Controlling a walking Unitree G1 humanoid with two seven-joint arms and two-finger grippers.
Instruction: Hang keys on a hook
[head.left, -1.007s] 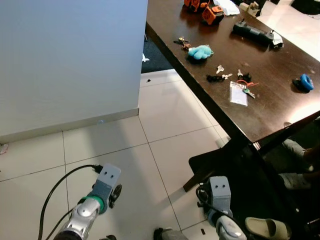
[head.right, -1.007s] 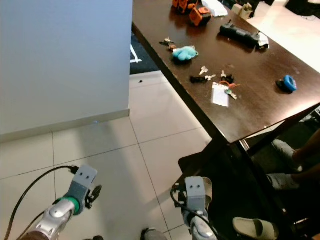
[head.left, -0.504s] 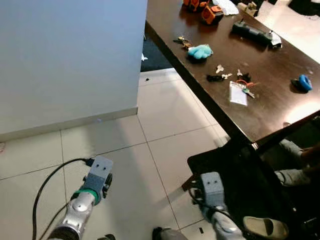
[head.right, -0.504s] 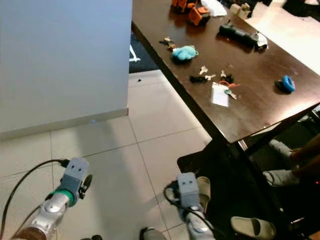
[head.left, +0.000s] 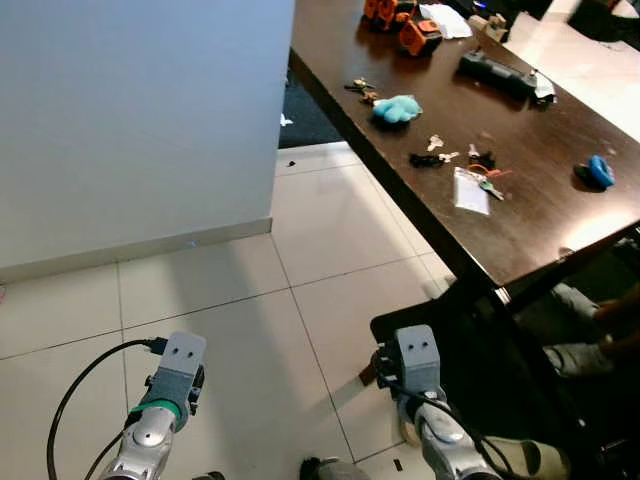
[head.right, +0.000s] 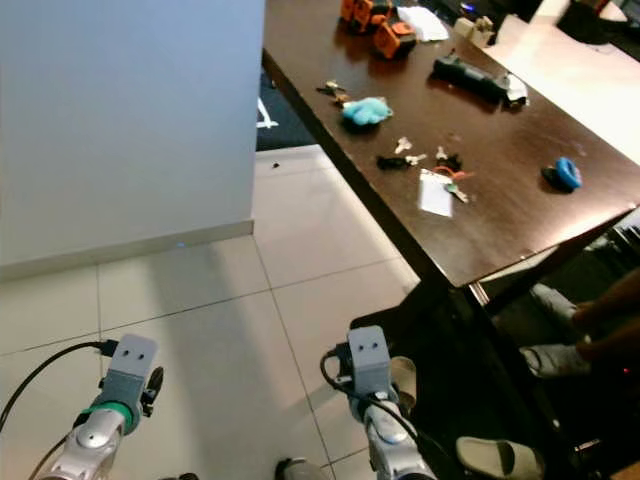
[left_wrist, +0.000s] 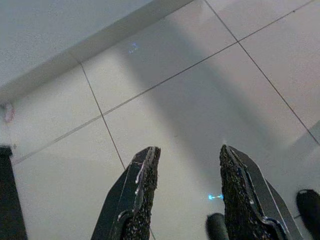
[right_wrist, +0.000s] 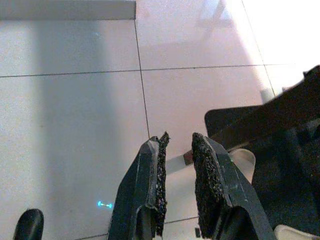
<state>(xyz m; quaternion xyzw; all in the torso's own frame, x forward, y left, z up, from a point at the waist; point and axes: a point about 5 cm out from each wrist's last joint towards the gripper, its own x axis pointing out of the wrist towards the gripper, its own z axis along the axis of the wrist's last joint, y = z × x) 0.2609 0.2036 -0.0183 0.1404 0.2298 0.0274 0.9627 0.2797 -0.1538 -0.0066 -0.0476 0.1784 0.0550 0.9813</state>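
Note:
Several sets of keys lie on the dark wooden table (head.left: 560, 215): one with a black fob (head.left: 430, 158), one with a red ring beside a clear card (head.left: 486, 172), and one next to a blue plush (head.left: 397, 108). Both arms hang low over the tiled floor, well short of the table. My left arm's wrist (head.left: 177, 364) is at the lower left, and my left gripper (left_wrist: 189, 152) is open with only floor between its fingers. My right wrist (head.left: 415, 358) is near the table's corner. My right gripper (right_wrist: 179, 139) has a narrow gap between its fingers and holds nothing.
A white wall (head.left: 130, 120) with a baseboard stands on the left. Orange tools (head.left: 420, 35), a black device (head.left: 500, 72) and a blue item (head.left: 598, 170) lie on the table. A person's legs (head.left: 575, 300) and a slipper (head.left: 520, 458) are under its right side.
The view has shifted slightly as I walk. My left wrist has dropped lower and to the left in the picture, and my right wrist has swung a little left.

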